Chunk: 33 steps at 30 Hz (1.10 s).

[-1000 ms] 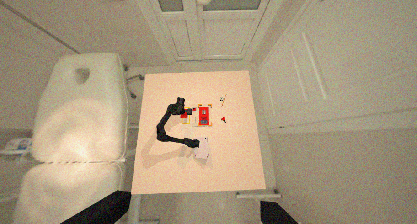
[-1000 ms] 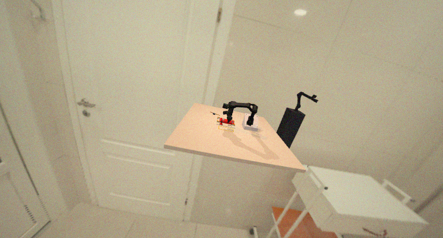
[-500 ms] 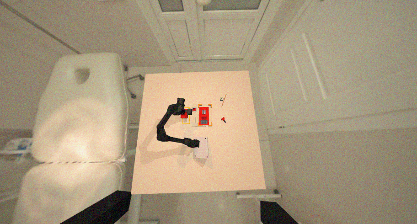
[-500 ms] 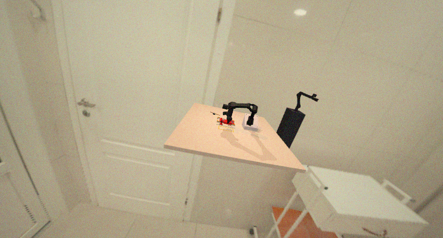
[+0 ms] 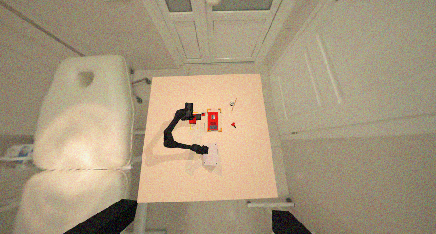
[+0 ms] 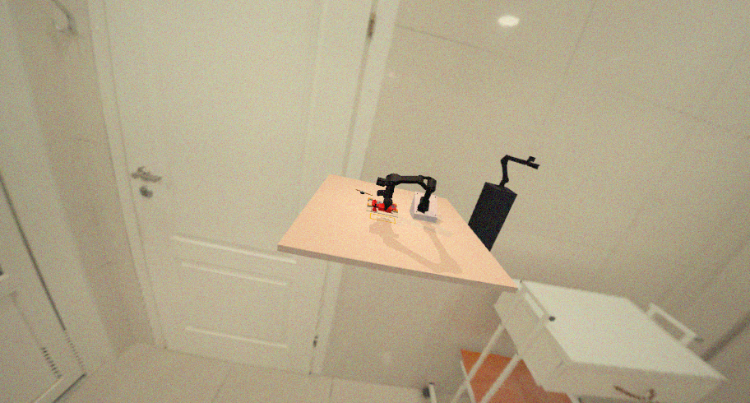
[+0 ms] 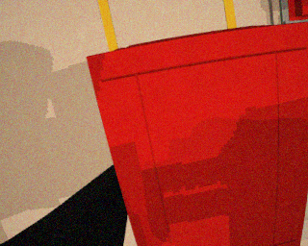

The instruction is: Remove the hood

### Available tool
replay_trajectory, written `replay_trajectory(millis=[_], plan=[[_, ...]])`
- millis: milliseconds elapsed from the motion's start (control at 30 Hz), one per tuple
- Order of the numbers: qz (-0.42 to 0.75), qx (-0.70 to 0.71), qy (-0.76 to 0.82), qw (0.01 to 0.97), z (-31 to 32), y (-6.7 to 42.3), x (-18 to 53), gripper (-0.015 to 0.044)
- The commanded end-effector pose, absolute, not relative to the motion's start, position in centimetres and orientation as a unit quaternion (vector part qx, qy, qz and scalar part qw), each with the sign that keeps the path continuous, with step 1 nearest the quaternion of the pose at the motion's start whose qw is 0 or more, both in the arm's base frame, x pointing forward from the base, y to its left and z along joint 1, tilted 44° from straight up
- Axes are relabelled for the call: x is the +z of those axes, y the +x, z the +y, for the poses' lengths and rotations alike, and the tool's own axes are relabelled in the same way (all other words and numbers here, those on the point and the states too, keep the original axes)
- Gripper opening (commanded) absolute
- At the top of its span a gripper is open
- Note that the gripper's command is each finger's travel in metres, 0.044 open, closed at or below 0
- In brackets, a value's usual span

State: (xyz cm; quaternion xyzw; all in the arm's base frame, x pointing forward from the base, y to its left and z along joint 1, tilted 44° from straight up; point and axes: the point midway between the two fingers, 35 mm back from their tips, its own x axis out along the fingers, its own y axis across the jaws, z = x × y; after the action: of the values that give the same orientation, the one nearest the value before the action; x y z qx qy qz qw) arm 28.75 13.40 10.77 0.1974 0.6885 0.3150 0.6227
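The red hood (image 5: 192,121) (image 7: 207,106) is off the car, held level between the fingers of my gripper (image 6: 387,206) (image 7: 212,159), which is shut on its sides. One black finger shows on each side of the hood in the wrist view. The yellow outline of the marked area (image 5: 194,129) (image 7: 109,24) (image 6: 382,221) lies on the table below. In the top view the hood overlaps its upper left part; in the wrist view two outline lines run in under the hood's edge. The hood's exact height is hard to tell. The red toy car (image 5: 212,122) stands to the right, its front compartment showing.
Orange corner marks (image 5: 220,110) frame the car. A small red part (image 5: 203,113) lies between the car and the marked area. Right of the car are a small wheel (image 5: 231,103), a thin rod (image 5: 234,102) and a red and black piece (image 5: 233,124). The arm stands on a white base (image 5: 211,161).
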Motion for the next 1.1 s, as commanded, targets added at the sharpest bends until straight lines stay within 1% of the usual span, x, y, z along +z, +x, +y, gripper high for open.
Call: replay_trajectory(millis=[0, 1067], plan=[[0.689, 0.315, 0.2, 0.621, 13.6, 28.7, 10.5, 0.0], [0.689, 0.315, 0.2, 0.621, 14.8, 28.4, 9.2, 0.0]])
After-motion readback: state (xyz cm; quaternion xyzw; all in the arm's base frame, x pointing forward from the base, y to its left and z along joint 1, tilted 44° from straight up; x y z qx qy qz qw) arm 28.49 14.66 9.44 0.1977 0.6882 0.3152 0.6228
